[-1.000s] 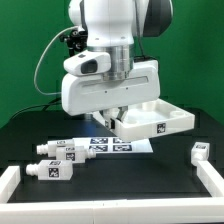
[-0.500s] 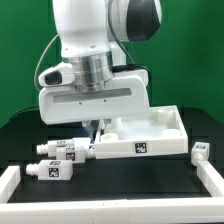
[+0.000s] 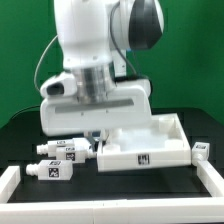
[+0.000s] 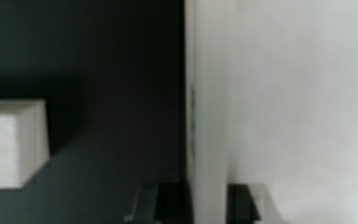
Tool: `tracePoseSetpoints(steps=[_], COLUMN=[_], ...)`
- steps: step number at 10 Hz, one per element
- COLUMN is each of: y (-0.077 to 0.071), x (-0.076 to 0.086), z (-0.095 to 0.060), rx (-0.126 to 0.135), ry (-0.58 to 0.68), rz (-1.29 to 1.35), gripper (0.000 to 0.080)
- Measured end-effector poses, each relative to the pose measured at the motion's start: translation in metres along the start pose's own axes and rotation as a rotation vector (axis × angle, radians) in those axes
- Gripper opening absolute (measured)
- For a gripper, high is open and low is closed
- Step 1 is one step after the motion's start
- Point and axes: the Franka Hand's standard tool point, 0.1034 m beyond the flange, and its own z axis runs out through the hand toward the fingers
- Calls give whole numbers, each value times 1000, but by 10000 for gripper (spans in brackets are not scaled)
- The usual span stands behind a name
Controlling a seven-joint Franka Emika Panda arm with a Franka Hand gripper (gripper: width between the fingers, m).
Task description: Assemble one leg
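Note:
My gripper (image 3: 97, 134) is shut on the near-left rim of the large white tray-shaped part (image 3: 150, 146), which lies low over the black table. In the wrist view the tray's rim (image 4: 202, 90) runs between my two dark fingers (image 4: 165, 203), with my gripper (image 4: 206, 203) straddling it. Three white legs with tags lie by the tray's left corner, one (image 3: 70, 150) behind the other (image 3: 50, 169). One of them shows in the wrist view (image 4: 9, 140). A fourth leg (image 3: 203, 150) stands at the exterior view's right.
A white frame edge (image 3: 10, 182) borders the table at the front and the left. A green backdrop stands behind. The marker board is mostly hidden behind the tray and my gripper.
The tray has slid and turned toward the front and the exterior view's left with my gripper on it, and now blocks the view of most of the marker board. The arm has swung the same way.

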Motion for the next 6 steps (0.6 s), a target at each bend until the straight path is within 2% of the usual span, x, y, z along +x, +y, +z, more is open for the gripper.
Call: tracePoseSetpoints(steps=[1,2,3,4,6], y=[2,-6,-21,-27,-25], x=[17,29,34,34,34], z=[10,22,30,32,32], rx=[-2,-13,-22,-23,-24], ry=[14,61,100,101,101], rz=[-14,3,8,-3,-7], gripper=[55,55,55,55,55])
